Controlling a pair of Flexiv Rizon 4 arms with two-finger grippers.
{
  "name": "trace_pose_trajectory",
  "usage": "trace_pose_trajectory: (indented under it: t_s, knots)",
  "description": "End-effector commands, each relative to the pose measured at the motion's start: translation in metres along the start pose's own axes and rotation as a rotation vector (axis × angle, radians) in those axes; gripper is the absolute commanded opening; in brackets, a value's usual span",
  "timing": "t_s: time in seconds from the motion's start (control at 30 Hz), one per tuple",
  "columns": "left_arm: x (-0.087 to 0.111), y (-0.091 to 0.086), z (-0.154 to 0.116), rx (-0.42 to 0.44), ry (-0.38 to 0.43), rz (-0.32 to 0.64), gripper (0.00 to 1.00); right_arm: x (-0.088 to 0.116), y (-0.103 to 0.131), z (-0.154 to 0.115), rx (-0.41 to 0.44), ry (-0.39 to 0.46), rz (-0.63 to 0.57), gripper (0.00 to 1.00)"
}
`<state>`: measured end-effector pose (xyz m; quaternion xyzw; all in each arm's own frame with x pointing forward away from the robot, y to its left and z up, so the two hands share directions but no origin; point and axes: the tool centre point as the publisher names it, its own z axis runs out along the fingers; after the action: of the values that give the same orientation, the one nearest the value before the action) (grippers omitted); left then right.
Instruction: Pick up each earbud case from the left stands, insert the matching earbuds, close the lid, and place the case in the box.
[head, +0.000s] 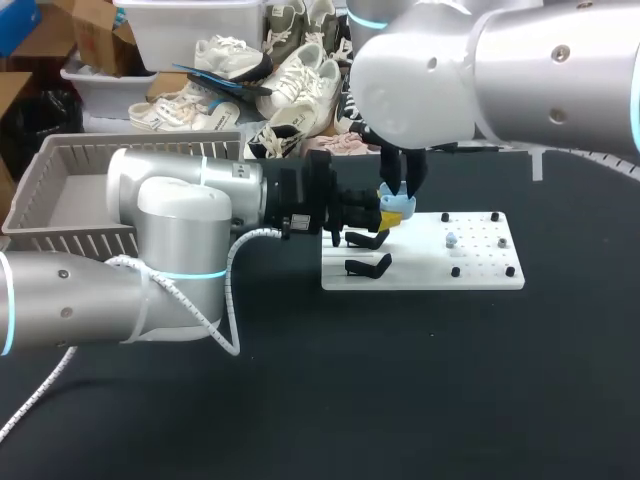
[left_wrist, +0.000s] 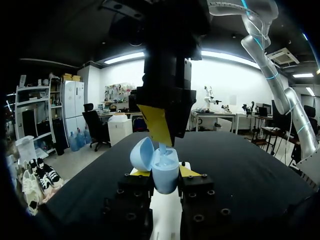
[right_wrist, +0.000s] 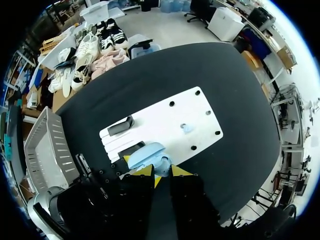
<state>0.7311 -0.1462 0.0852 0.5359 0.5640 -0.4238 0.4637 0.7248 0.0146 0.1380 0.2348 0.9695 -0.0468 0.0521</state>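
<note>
A light blue earbud case (left_wrist: 165, 172) with its lid (left_wrist: 141, 152) swung open is held above the white board (head: 480, 275); my left gripper (left_wrist: 164, 173) is shut on its body from both sides. From above, my right gripper (left_wrist: 159, 134) is shut on a pale earbud (left_wrist: 162, 147), whose end reaches into the open case. In the head view the two grippers meet over the board's left end, with the case (head: 397, 205) under the right gripper (head: 400, 190). Another earbud (head: 452, 240) lies on the board. Two black stands (head: 366, 240) are bare.
A grey slatted basket (head: 60, 190) stands at the table's back left, behind my left arm. Small black pegs (head: 455, 271) dot the board's right half. A white cable (head: 60, 375) trails from the left arm across the black table.
</note>
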Motion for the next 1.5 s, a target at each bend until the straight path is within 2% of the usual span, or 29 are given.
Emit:
trace_pose_trajectory:
  t_s: [0.03,0.67,0.7,0.73,0.77,0.83,0.93,1.13,1.33,1.5]
  knots:
    - [0.0,-0.001,0.0,-0.003,-0.002,0.001,0.0,0.001,0.0,0.003,0.0,0.002,0.002,0.0]
    - [0.0,-0.001,0.0,-0.003,-0.002,0.001,0.0,0.004,0.0,0.009,0.004,0.022,0.002,0.0]
    - [0.0,-0.001,0.0,-0.003,-0.002,0.001,0.0,0.004,0.0,0.009,0.004,0.022,0.002,0.05]
    - [0.0,-0.001,0.0,-0.003,-0.002,0.001,0.0,0.004,0.0,0.009,0.004,0.024,0.002,0.29]
    - [0.0,-0.001,0.0,-0.003,-0.002,0.001,0.0,0.004,0.0,0.009,0.005,0.025,0.003,0.36]
    - [0.0,-0.001,0.0,-0.003,-0.002,0.001,0.0,0.005,-0.001,0.008,0.005,0.026,0.003,0.43]
    - [0.0,-0.001,0.0,-0.003,-0.002,0.001,0.0,0.006,-0.003,0.006,0.003,0.024,0.003,0.45]
    - [0.0,-0.001,0.0,-0.003,-0.002,0.001,0.0,0.015,-0.014,-0.005,-0.012,-0.006,-0.011,0.43]
    - [0.0,-0.001,0.0,-0.003,-0.002,0.001,0.0,0.028,-0.03,-0.01,-0.006,-0.072,-0.088,0.47]
    - [0.0,-0.001,0.0,-0.003,-0.002,0.001,0.0,0.029,-0.05,-0.015,-0.045,-0.127,-0.122,0.49]
